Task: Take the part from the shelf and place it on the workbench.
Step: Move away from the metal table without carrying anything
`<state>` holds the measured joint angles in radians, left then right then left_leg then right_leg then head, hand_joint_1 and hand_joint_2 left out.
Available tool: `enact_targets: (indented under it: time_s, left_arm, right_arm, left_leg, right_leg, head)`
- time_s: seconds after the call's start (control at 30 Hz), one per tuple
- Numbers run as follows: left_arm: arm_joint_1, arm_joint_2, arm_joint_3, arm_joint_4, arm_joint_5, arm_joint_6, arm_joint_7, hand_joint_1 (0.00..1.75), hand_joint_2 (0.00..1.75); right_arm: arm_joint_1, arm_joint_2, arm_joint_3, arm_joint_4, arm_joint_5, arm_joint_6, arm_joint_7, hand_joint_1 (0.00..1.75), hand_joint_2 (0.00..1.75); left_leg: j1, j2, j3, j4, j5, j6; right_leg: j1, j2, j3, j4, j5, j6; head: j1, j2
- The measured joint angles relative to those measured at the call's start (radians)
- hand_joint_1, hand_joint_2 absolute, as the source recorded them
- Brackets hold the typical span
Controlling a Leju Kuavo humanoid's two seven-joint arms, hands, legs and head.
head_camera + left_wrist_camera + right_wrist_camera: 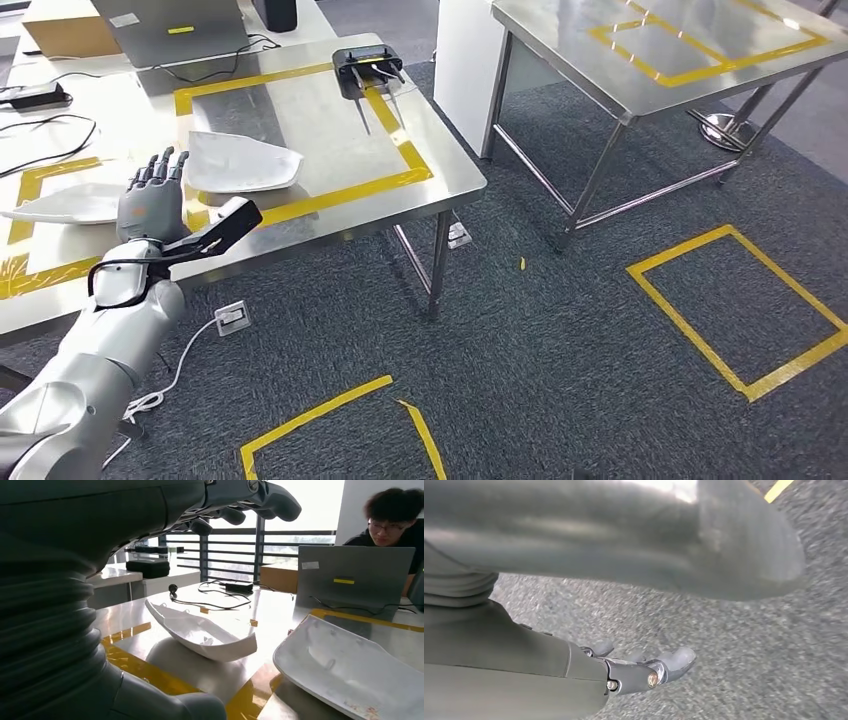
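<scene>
Head view first: nearest us is our silver left arm, its left hand [152,203] raised over the table [330,130] edge, fingers [160,168] spread and holding nothing. A white part [242,162] lies on the table just beyond it, a second white part [70,203] beside. Left wrist view: both shells rest flat; we should withdraw upward without brushing them. Right wrist view: the right hand [644,667] hangs over carpet, fingers loosely apart, empty.

Two parts [243,162] [65,204] lie side by side on the workbench [330,130] ahead; my left hand [152,200] hovers between them, near its front edge.
</scene>
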<state>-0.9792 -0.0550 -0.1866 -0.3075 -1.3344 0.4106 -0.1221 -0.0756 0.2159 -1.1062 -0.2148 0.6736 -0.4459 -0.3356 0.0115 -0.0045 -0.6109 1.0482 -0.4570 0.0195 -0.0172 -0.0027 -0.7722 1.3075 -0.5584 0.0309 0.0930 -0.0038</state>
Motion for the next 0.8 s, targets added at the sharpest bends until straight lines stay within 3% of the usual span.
enact_targets:
  time_s: [0.03,0.07,0.13,0.2,0.23,0.27,0.33,0.37,0.43,0.5,0.53,0.57,0.63,0.7,0.73,0.8]
  left_arm:
    - [0.002,-0.002,0.000,0.000,0.002,0.006,-0.002,0.00,1.75]
    - [0.003,-0.004,0.000,0.000,0.003,0.012,-0.003,0.00,1.75]
    - [0.004,-0.009,0.000,-0.004,0.003,0.023,-0.004,0.00,1.75]
    - [0.004,-0.016,0.000,-0.010,0.004,0.032,-0.003,0.00,1.75]
    - [0.005,-0.021,0.000,-0.012,0.004,0.035,-0.002,0.00,1.75]
    - [0.006,-0.027,0.000,-0.014,0.004,0.038,-0.002,0.00,1.75]
    - [0.009,-0.038,0.000,-0.015,0.003,0.041,0.002,0.00,1.75]
    - [0.010,-0.041,0.000,-0.016,0.002,0.042,0.006,0.00,1.75]
    - [0.016,-0.041,0.000,-0.016,-0.002,0.049,0.018,0.00,1.75]
    - [0.032,-0.039,0.000,-0.015,-0.006,0.059,0.028,0.00,1.75]
    - [0.044,-0.037,0.000,-0.014,-0.006,0.063,0.029,0.00,1.75]
    - [0.054,-0.035,0.001,-0.014,-0.006,0.066,0.028,0.00,1.75]
    - [0.067,-0.032,0.001,-0.013,-0.005,0.073,0.019,0.00,1.75]
    - [0.071,-0.032,0.002,-0.013,-0.001,0.080,0.012,0.00,1.75]
    - [0.073,-0.032,0.003,-0.014,0.002,0.082,0.010,0.00,1.75]
    - [0.078,-0.032,0.007,-0.013,0.005,0.084,0.008,0.00,1.75]
  right_arm:
    - [0.000,0.000,0.000,0.000,0.005,-0.002,0.005,0.00,0.00]
    - [0.000,0.000,0.000,0.000,0.010,-0.004,0.008,0.00,0.00]
    - [-0.002,-0.001,0.002,0.000,0.020,-0.006,0.012,0.00,0.00]
    - [-0.004,-0.009,0.004,-0.001,0.030,-0.006,0.013,0.00,0.00]
    - [-0.006,-0.013,0.005,-0.001,0.035,-0.007,0.013,0.00,0.00]
    - [-0.008,-0.016,0.006,-0.001,0.038,-0.007,0.013,0.00,0.00]
    - [-0.011,-0.019,0.009,-0.001,0.041,-0.007,0.012,0.00,0.00]
    - [-0.012,-0.020,0.010,-0.002,0.041,-0.006,0.010,0.00,0.00]
    - [-0.013,-0.022,0.011,-0.002,0.044,-0.005,0.001,0.00,0.00]
    - [-0.014,-0.023,0.013,-0.002,0.048,-0.004,-0.006,0.00,0.00]
    - [-0.013,-0.024,0.014,-0.002,0.050,-0.005,-0.006,0.00,0.00]
    - [-0.012,-0.024,0.015,-0.002,0.051,-0.007,-0.004,0.00,0.00]
    - [-0.011,-0.025,0.017,-0.002,0.052,-0.012,0.003,0.00,0.00]
    - [-0.011,-0.026,0.019,-0.002,0.052,-0.019,0.012,0.00,0.00]
    - [-0.010,-0.026,0.019,-0.002,0.052,-0.023,0.016,0.00,0.00]
    - [-0.006,-0.026,0.019,-0.002,0.052,-0.028,0.022,0.00,0.00]
  left_leg:
    - [-0.004,0.000,-0.013,0.000,0.010,0.001]
    - [-0.008,0.000,-0.025,0.001,0.019,0.002]
    - [-0.016,0.000,-0.044,0.000,0.037,0.003]
    - [-0.014,0.002,-0.052,-0.003,0.052,-0.001]
    - [-0.009,0.004,-0.052,-0.006,0.059,-0.006]
    - [-0.005,0.005,-0.051,-0.011,0.067,-0.013]
    - [-0.006,0.004,-0.055,-0.017,0.074,-0.024]
    - [-0.008,0.002,-0.062,-0.007,0.059,-0.029]
    - [-0.007,0.001,-0.087,0.069,-0.016,-0.039]
    - [-0.003,0.001,-0.114,0.190,-0.092,-0.051]
    - [0.000,0.002,-0.116,0.230,-0.102,-0.057]
    - [0.002,0.002,-0.104,0.240,-0.093,-0.062]
    - [0.009,0.003,-0.031,0.157,-0.048,-0.071]
    - [0.009,0.002,0.050,0.040,-0.043,-0.070]
    - [0.007,0.000,0.069,0.006,-0.051,-0.063]
    - [0.003,-0.002,0.065,-0.003,-0.052,-0.042]
  right_leg:
    - [0.003,0.000,0.005,0.023,0.000,-0.005]
    - [0.008,0.001,0.030,0.007,0.017,-0.012]
    - [0.020,0.002,0.123,-0.111,0.052,-0.040]
    - [0.033,0.004,0.208,-0.238,0.051,-0.067]
    - [0.040,0.005,0.229,-0.275,0.045,-0.074]
    - [0.045,0.005,0.235,-0.287,0.050,-0.074]
    - [0.042,0.001,0.233,-0.308,0.076,-0.072]
    - [0.037,-0.002,0.229,-0.316,0.089,-0.073]
    - [0.028,-0.006,0.216,-0.327,0.113,-0.074]
    - [0.023,-0.006,0.193,-0.326,0.131,-0.074]
    - [0.020,-0.006,0.180,-0.325,0.139,-0.071]
    - [0.016,-0.006,0.167,-0.322,0.147,-0.067]
    - [0.009,-0.007,0.139,-0.309,0.160,-0.057]
    - [0.007,-0.009,0.114,-0.292,0.170,-0.045]
    - [0.008,-0.009,0.106,-0.286,0.175,-0.038]
    - [0.008,-0.009,0.099,-0.284,0.190,-0.024]
  head:
    - [0.002,0.000]
    - [0.004,0.000]
    - [0.009,0.000]
    - [0.012,0.000]
    - [0.015,0.000]
    - [0.019,0.000]
    - [0.027,0.000]
    - [0.026,0.000]
    - [0.024,0.000]
    - [0.023,0.000]
    - [0.023,0.000]
    - [0.022,0.000]
    - [0.023,0.000]
    - [0.023,0.000]
    - [0.024,0.000]
    - [0.027,0.000]
